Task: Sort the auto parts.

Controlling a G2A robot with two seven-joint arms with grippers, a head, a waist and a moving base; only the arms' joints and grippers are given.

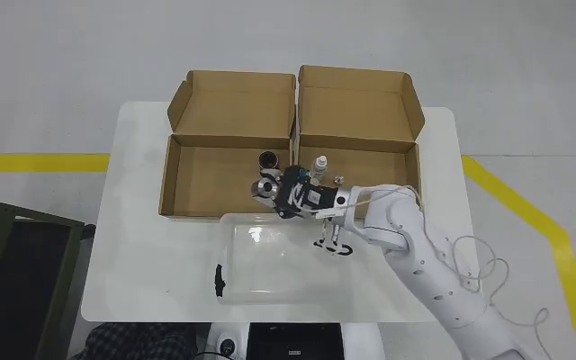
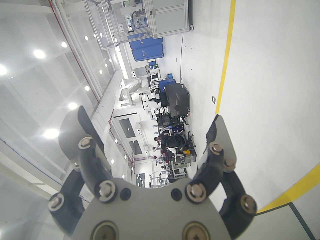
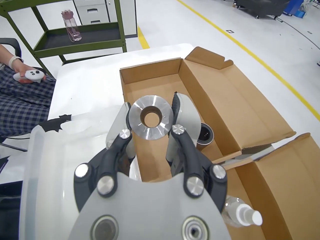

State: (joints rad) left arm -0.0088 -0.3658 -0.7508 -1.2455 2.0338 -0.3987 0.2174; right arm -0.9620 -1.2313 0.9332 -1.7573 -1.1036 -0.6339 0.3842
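My right gripper (image 3: pixel 151 116) is shut on a shiny metal ring (image 3: pixel 151 121) with a round hole, held over the near edge of the left cardboard box (image 3: pixel 155 76). From above, the metal ring (image 1: pixel 265 187) and right gripper (image 1: pixel 270 191) sit at the left cardboard box's (image 1: pixel 193 184) front right corner. A dark cylindrical part (image 3: pixel 205 133) lies inside that box beside the fingers; the same dark part (image 1: pixel 269 161) shows from above. A small white spray bottle (image 3: pixel 241 214) lies in the right cardboard box (image 1: pixel 378 166). My left gripper (image 2: pixel 152 126) is open, aimed at the room with nothing between its fingers.
A clear plastic bin (image 1: pixel 279 256) stands at the table's front, with a black clip (image 1: pixel 217 281) on its left rim. Both boxes have their lids folded back. A green shelf cart (image 3: pixel 65 13) stands beyond the table. A person's hand (image 3: pixel 22 72) holds a white controller.
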